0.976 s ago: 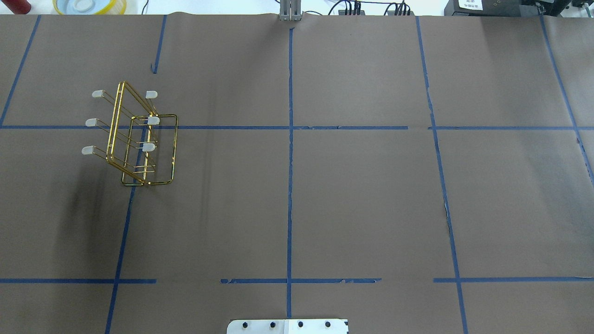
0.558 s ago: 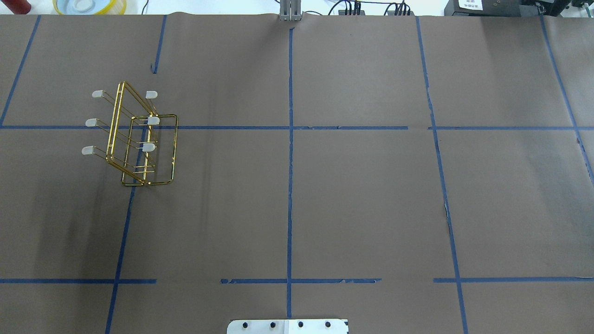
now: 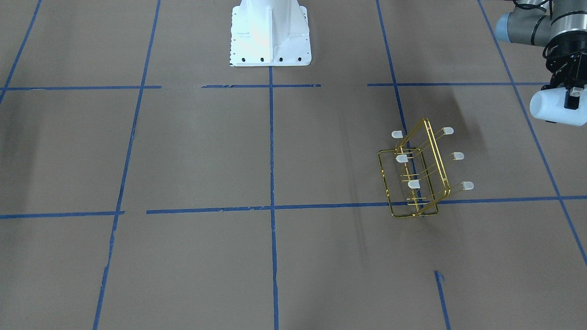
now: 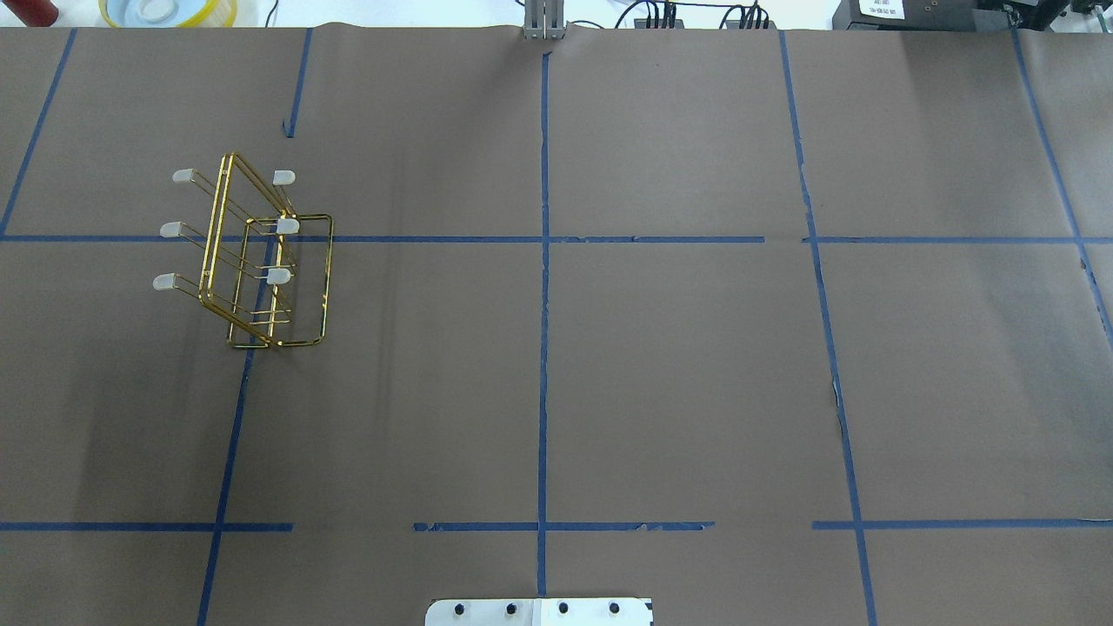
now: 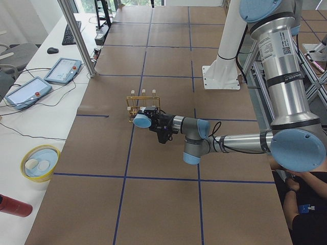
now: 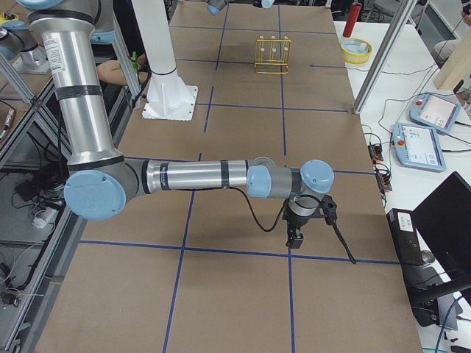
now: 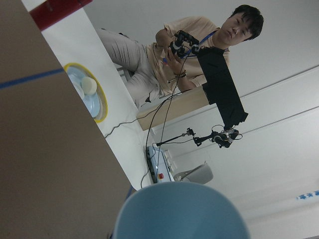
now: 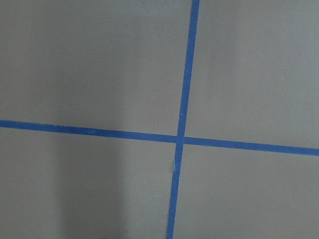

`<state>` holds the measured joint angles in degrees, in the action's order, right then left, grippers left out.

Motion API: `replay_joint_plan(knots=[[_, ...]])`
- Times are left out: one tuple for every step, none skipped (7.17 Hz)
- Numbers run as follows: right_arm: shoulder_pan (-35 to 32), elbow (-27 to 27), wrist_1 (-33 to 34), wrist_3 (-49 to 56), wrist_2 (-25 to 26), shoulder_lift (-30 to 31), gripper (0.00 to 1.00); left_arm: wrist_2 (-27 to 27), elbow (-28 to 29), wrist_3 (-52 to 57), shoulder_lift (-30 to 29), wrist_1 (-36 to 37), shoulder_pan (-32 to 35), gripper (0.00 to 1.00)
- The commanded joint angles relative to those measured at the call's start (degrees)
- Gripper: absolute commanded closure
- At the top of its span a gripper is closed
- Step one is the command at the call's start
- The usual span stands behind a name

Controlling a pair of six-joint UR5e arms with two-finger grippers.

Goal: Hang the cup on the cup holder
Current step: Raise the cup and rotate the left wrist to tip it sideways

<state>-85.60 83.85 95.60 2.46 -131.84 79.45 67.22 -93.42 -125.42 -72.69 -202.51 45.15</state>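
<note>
The gold wire cup holder (image 4: 252, 256) stands on the table's left half, but on the right in the front-facing view (image 3: 417, 176), and on the left in the left side view (image 5: 143, 104). No cup hangs on its white-capped prongs. My left gripper (image 3: 568, 103) is shut on the pale bluish cup (image 3: 548, 107), held on its side above the table, out beyond the holder's left side. The left side view shows the cup (image 5: 141, 121) just in front of the holder. The left wrist view shows its rim (image 7: 182, 214). My right gripper (image 6: 294, 237) points down near the table far from the holder; I cannot tell its jaws.
A yellow bowl (image 5: 39, 162) and a red cylinder (image 5: 13, 205) lie on the white bench beyond the table's left far corner. The white robot base (image 3: 270, 32) stands at the near edge. An operator (image 7: 199, 45) sits behind the bench.
The holder has not moved. The dark shadow on the table in front of the holder has grown fainter. No arm shows in the overhead view.
</note>
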Motion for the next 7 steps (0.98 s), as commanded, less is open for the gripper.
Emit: replay_joint_plan(knots=[[0.08,0.00,0.02,0.00,0.00,0.00,0.00,-0.07,-1.85,-16.53,-0.08,-4.80,-1.99,1.00],[0.09,0.00,0.02,0.00,0.00,0.00,0.00,-0.15,-2.64,-21.57,-0.26,-4.91,-3.13,1.00],[0.00,0.00,-0.06,0.00,0.00,0.00,0.00,-1.37,-3.43,-26.06,-0.70,-4.91,-4.79,1.00],[0.00,0.00,0.02,0.00,0.00,0.00,0.00,-5.65,-3.70,-33.15,-1.31,-4.99,-6.98,1.00],[0.00,0.00,-0.06,0.00,0.00,0.00,0.00,-9.78,-3.70,-38.53,-1.92,-5.08,-9.18,1.00],[0.08,0.00,-0.07,0.00,0.00,0.00,0.00,-13.22,-3.70,-45.20,-2.71,-5.26,-10.42,1.00],[0.00,0.00,-0.07,0.00,0.00,0.00,0.00,-17.25,-3.62,-53.62,-3.33,-5.26,-11.48,1.00]])
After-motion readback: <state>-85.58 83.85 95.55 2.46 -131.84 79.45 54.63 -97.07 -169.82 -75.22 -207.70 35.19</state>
